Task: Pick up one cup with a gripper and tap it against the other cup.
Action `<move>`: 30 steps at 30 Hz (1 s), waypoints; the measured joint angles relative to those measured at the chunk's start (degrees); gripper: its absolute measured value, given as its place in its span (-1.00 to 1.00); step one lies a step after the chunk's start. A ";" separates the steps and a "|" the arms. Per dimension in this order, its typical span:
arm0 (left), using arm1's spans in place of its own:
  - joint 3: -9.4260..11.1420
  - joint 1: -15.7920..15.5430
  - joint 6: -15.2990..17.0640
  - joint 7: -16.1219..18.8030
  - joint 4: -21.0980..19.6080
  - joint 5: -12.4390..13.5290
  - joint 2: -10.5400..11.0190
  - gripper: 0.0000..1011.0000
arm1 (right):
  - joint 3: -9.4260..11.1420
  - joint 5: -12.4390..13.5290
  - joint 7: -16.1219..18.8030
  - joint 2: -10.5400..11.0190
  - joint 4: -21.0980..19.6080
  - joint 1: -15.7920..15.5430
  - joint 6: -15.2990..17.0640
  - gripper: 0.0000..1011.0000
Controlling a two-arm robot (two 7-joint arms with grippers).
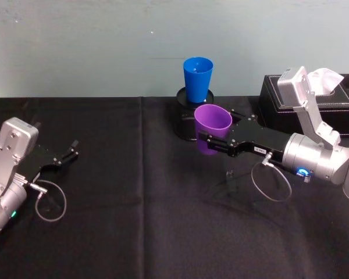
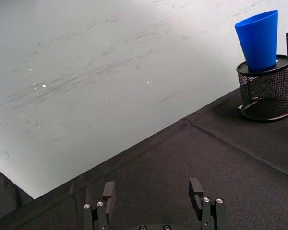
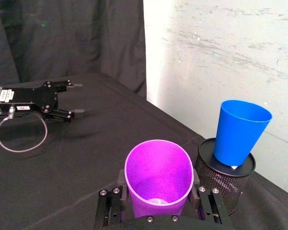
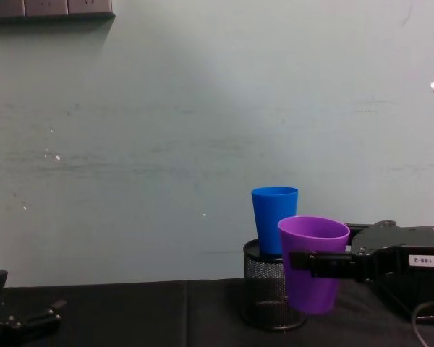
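Right gripper [image 1: 208, 139] closed around the upright purple cup [image 1: 212, 123], held above the cloth at mid-frame in the head view – the blue cup [image 1: 197, 78], standing on the mesh holder [image 1: 183, 119], lies just up-frame and slightly left, near but apart – left gripper [image 1: 74, 150] idle, fingers spread, at left edge
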 joint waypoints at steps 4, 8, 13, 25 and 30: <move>0.00 0.00 0.00 0.00 0.00 0.00 0.00 0.98 | 0.00 0.04 0.05 0.00 0.06 0.00 -0.07 0.43; 0.00 0.00 0.00 0.00 0.00 0.00 0.00 0.98 | 0.03 0.65 0.79 -0.27 1.13 0.51 -0.56 0.43; 0.00 0.00 0.00 0.00 0.00 0.00 0.00 0.98 | -0.24 1.00 1.85 -1.11 3.68 2.59 -1.16 0.43; 0.00 0.00 0.00 0.00 0.00 0.00 0.00 0.98 | -2.59 -0.98 3.67 -4.79 13.62 11.11 -1.68 0.43; 0.00 0.00 0.00 0.00 0.00 0.00 0.00 0.98 | -3.18 -2.08 4.00 -6.27 17.22 13.89 -2.47 0.43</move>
